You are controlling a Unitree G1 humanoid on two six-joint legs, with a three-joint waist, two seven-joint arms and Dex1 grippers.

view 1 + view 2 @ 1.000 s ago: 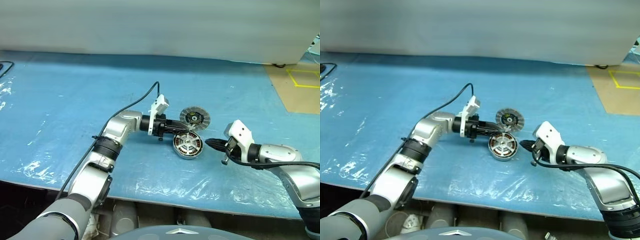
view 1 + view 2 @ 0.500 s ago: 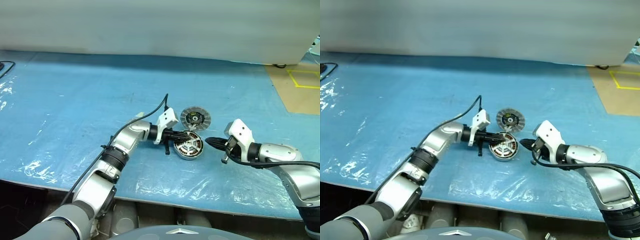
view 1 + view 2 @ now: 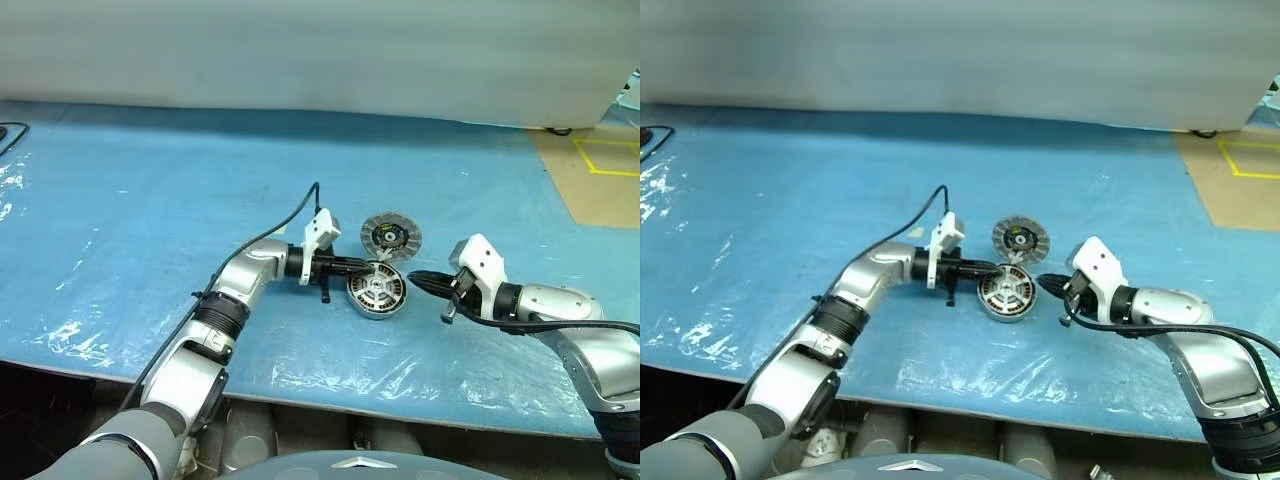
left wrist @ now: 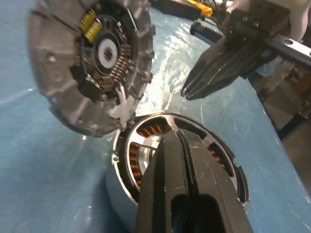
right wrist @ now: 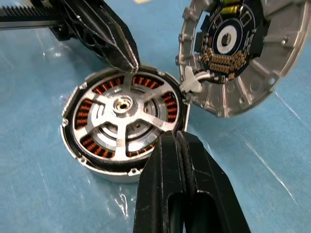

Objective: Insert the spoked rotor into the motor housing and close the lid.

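From the head views we see the motor housing (image 3: 377, 292) lying on the blue table cover (image 3: 150, 200) with the lid (image 3: 390, 237) just behind it, the left gripper (image 3: 366, 267) reaching in over the housing's rim and the right gripper (image 3: 413, 279) pointing at it from the other side. In the left wrist view our left gripper (image 4: 178, 138) has its fingers pressed together, holding nothing, its tip over the open housing (image 4: 216, 155) with the lid (image 4: 92, 63) beside it. In the right wrist view our right gripper (image 5: 173, 138) is likewise pressed closed and empty at the housing's edge, and the spoked rotor (image 5: 124, 114) sits inside the housing (image 5: 97, 167) among the copper coils, while the lid (image 5: 243, 53) lies off it, touching its rim.
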